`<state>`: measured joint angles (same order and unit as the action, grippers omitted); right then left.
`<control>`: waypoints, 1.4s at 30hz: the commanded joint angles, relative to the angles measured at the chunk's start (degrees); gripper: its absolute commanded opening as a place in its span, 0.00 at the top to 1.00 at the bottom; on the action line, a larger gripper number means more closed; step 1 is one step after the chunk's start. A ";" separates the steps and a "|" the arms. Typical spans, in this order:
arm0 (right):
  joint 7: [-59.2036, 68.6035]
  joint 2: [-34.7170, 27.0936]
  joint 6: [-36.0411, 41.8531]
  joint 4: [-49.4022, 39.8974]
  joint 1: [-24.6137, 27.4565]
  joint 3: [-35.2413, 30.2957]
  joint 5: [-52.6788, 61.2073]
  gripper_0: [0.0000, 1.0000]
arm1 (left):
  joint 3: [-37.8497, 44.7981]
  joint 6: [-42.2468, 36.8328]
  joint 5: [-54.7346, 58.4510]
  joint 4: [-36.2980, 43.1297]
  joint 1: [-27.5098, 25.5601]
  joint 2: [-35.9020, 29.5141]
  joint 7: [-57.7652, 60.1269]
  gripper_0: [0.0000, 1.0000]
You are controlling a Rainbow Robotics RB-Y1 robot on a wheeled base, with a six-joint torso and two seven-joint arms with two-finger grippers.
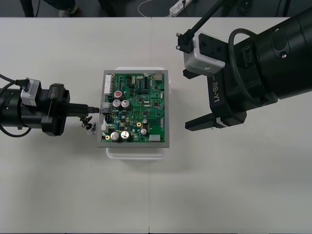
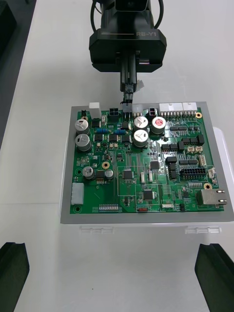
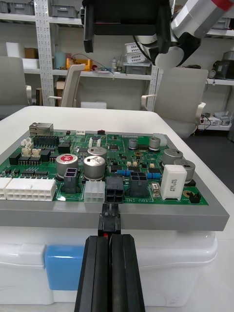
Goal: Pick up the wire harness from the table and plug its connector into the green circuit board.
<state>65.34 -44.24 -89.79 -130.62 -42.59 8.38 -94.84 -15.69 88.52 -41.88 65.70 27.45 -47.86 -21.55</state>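
The green circuit board [image 1: 139, 109] lies on its white base [image 1: 136, 151] mid-table. My left gripper [image 1: 97, 108] reaches in level from the left and is shut on the harness's black plug [image 3: 109, 224]. The plug rests against the board's grey left edge, right in front of a black socket [image 3: 114, 189]; I cannot tell if it is seated. The harness wires [image 1: 87, 124] dangle under the fingers [image 3: 97, 273]. From the right wrist, the left gripper [image 2: 127, 90] holds the plug [image 2: 127, 100] at the board [image 2: 146, 161]. My right gripper [image 1: 184, 83] hovers open beside the board's right side.
The right arm's dark body [image 1: 263, 63] hangs over the table's right part. Its own fingers [image 2: 214, 273] stand far apart, short of the board's near edge. The table [image 1: 73, 195] is bare around the base. Cables and a power strip [image 1: 178, 7] lie on the floor beyond.
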 commanded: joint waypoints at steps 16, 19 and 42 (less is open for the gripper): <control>-1.80 -0.32 -0.21 -0.07 -0.03 -3.46 1.85 0.00 | -0.66 1.48 1.10 1.89 2.34 0.66 0.63 1.00; -1.80 -0.32 -0.21 -0.07 -0.03 -3.46 1.85 0.00 | -0.66 1.48 1.10 2.06 2.34 0.75 0.72 1.00; -2.59 -0.32 -0.21 0.19 -0.03 -3.81 2.73 0.00 | -0.66 1.48 0.57 2.85 2.34 1.54 1.42 1.00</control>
<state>64.93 -44.24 -89.79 -130.39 -42.59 6.56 -92.95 -15.70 88.52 -41.58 66.64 27.46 -47.52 -21.55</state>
